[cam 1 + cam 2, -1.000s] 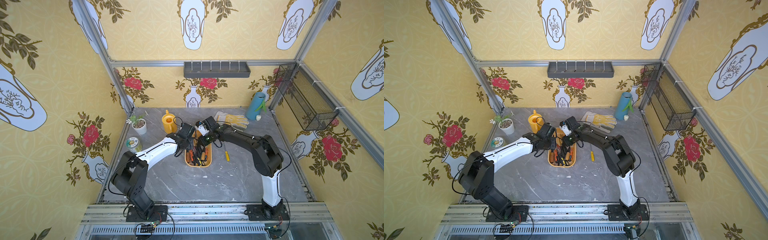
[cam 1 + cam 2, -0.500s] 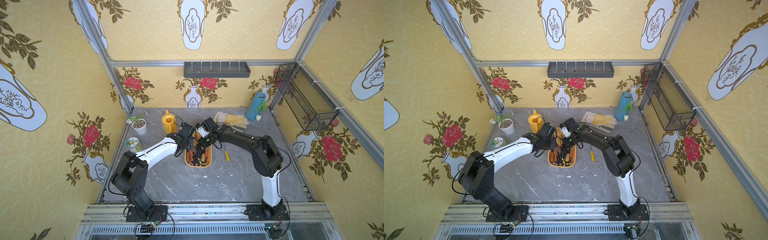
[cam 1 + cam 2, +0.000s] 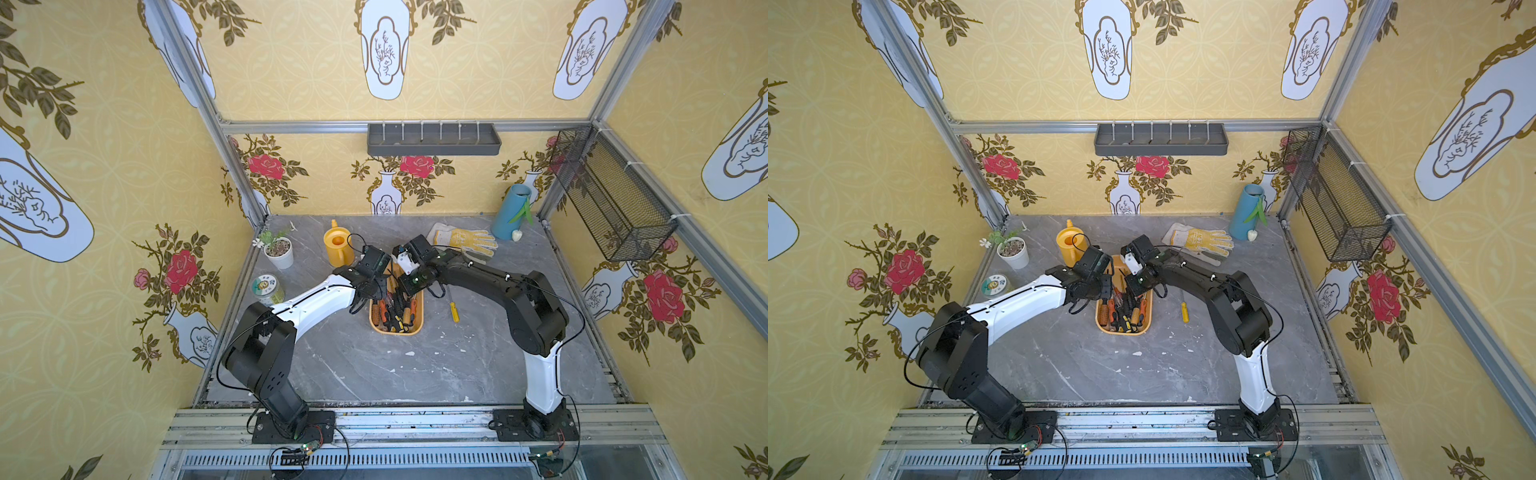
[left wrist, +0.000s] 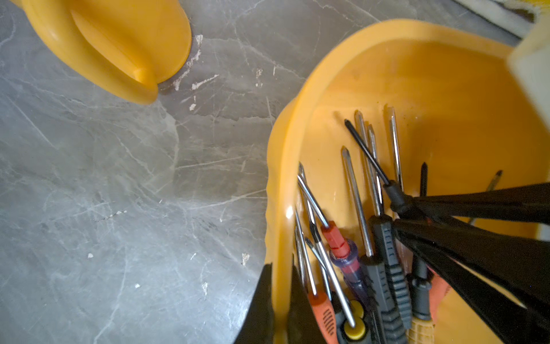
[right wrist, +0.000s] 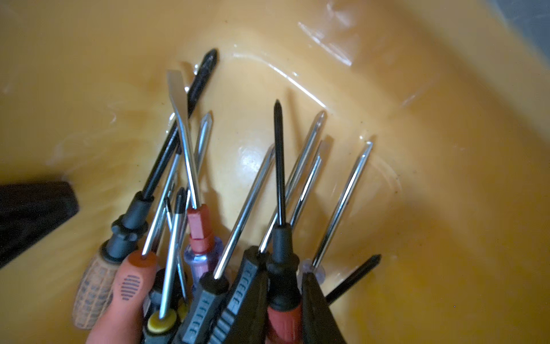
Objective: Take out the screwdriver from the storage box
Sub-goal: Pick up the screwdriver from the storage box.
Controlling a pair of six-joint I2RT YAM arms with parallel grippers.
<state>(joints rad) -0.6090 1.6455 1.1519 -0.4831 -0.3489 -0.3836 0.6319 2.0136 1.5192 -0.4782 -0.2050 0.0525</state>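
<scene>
Right gripper [image 5: 281, 262] is clamped on one screwdriver [image 5: 279, 166] inside the storage box [image 3: 395, 332], mid-tabletop [image 3: 374, 374]. Left gripper [image 4: 281, 268] is pinched shut on the box rim, pinning it.

Risks:
- The grip sits at the collar, so the tool could pivot or slip on the lift.
- The grey-handled neighbours [image 5: 205, 300] press against a finger and could drag out too.
- A loose rim hold lets the box tip.

The tool has a thin black shaft, cross tip and red handle with black collar. It lies on top of the pile.
</scene>
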